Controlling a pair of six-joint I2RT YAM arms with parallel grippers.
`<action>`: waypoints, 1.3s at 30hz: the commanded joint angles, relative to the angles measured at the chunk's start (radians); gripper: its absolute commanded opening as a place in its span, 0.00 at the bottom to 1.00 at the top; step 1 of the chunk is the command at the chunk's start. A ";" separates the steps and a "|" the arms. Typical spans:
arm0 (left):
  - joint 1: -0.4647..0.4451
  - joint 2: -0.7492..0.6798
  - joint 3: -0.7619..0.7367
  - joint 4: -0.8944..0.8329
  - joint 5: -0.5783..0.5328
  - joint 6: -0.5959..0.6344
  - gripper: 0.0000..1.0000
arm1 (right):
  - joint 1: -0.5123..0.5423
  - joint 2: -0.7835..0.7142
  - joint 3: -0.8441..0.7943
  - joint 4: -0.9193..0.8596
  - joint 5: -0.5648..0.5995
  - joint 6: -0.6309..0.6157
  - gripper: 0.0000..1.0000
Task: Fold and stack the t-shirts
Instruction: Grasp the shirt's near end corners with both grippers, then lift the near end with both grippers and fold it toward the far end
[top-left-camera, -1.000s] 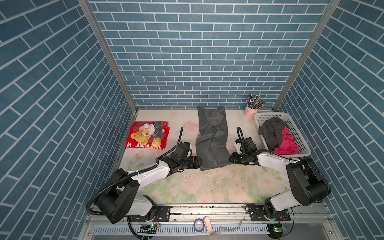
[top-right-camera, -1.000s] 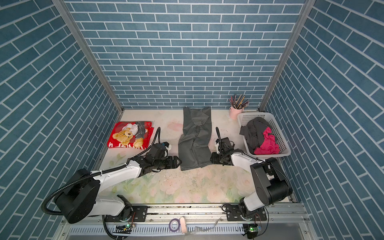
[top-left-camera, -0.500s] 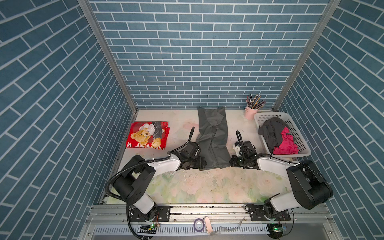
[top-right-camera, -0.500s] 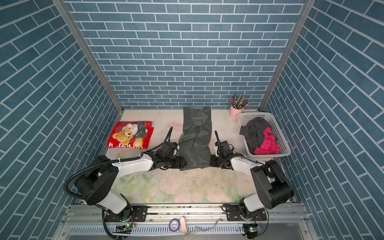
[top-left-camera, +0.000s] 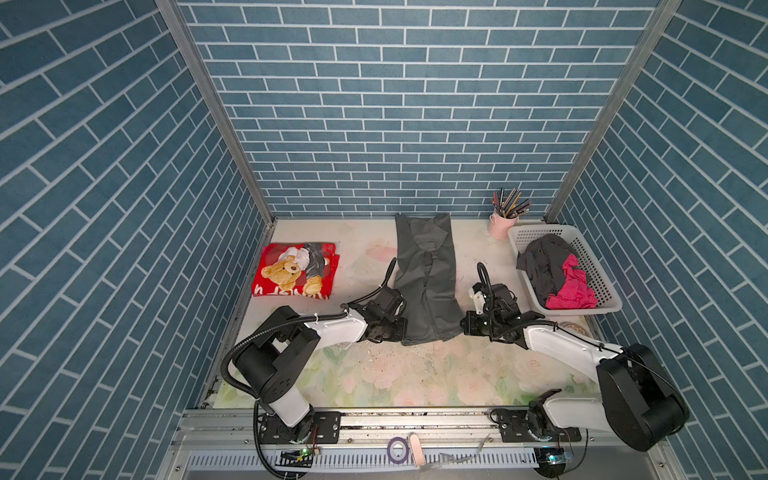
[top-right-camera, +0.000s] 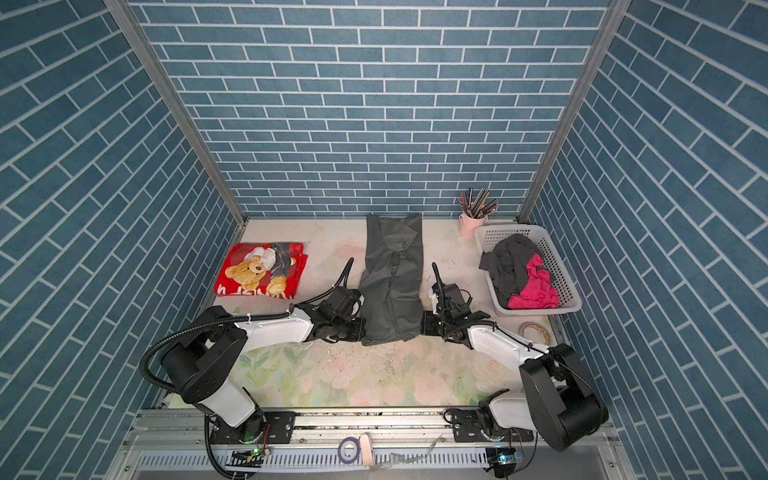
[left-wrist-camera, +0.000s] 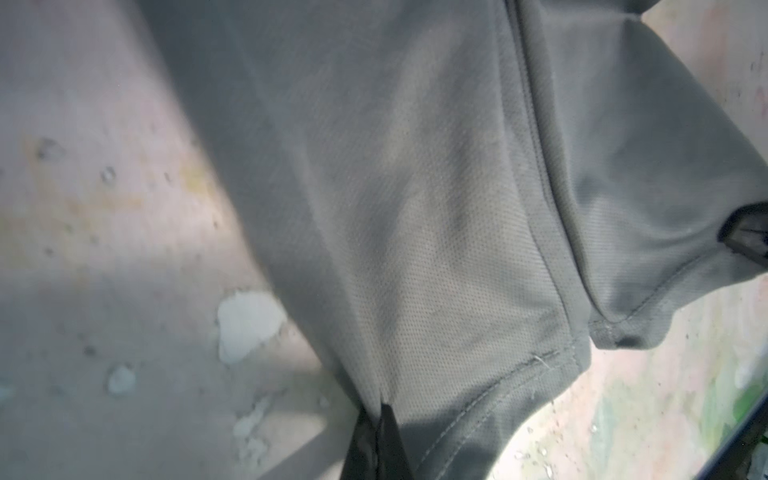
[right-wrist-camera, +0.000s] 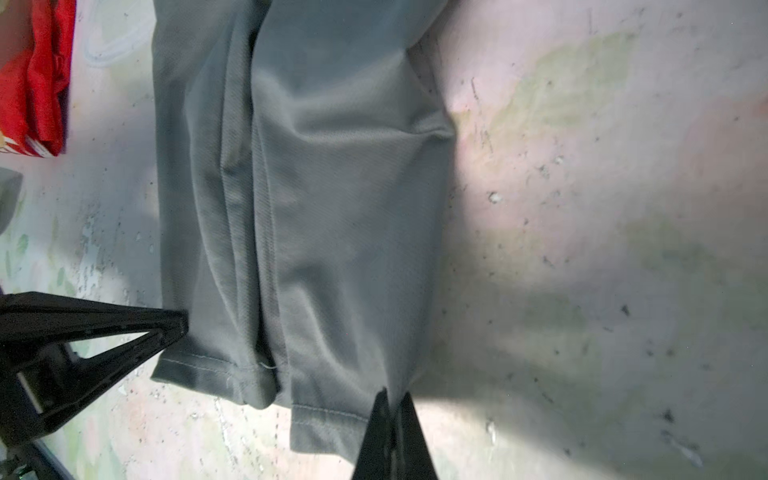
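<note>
Slippage is the worry imo: left gripper and right gripper are both pinched shut on just the near hem corners of the dark grey t-shirt, so an uneven lift prob frees one corner & skews the fold. Shirt lies centre of the table, a long narrow strip, wrinkly.

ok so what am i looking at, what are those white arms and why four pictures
Two robot arms stand at a flowery table. Two pictures look down from overhead; the other two are close-ups from a camera on each arm's wrist. A long grey t-shirt lies in the middle; the left pincer and right pincer are each shut on a near corner of it. A folded red teddy-bear t-shirt lies to the left; a white basket holds a dark garment and a magenta garment.
</note>
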 joint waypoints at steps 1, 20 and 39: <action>-0.010 -0.057 -0.038 -0.042 0.019 -0.010 0.00 | 0.041 -0.069 -0.032 -0.060 0.039 0.086 0.00; -0.030 -0.366 -0.155 -0.122 0.074 -0.103 0.00 | 0.370 -0.427 -0.027 -0.351 0.236 0.338 0.00; 0.230 0.123 0.363 -0.152 0.153 0.066 0.00 | 0.038 0.066 0.305 -0.147 0.117 0.016 0.00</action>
